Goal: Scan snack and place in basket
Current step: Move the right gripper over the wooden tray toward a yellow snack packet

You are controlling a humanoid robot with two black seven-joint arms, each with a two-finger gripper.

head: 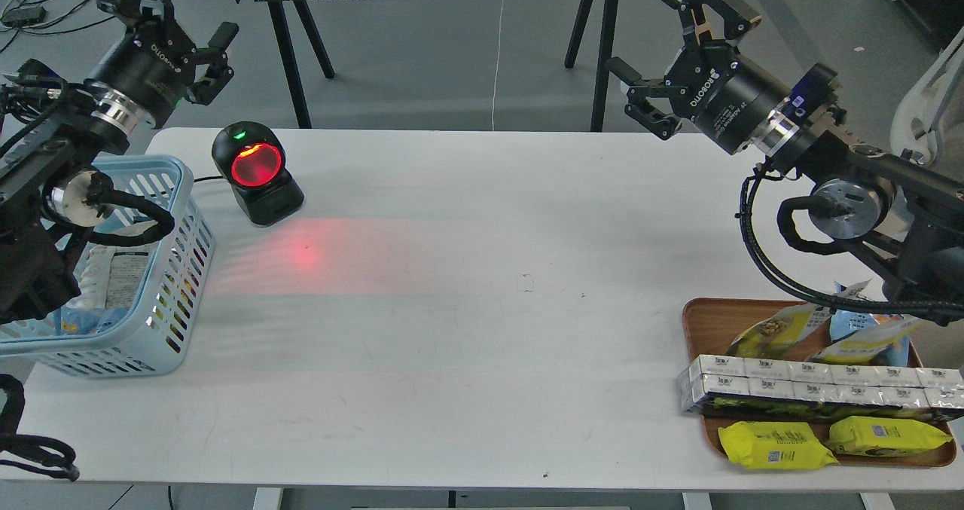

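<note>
While both grippers hang open and empty above a white table (467, 329), the left gripper (197, 34) sits behind the blue basket (177, 291), where a white-backed snack (120, 276) lies. Right gripper (663, 58) hovers above a brown tray (697, 322).

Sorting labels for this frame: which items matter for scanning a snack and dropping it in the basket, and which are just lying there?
Job: snack pouch on brown tray; scanner; blue basket; left gripper; right gripper.
Lying about: yellow packets; white boxes; blue pouch.
</note>
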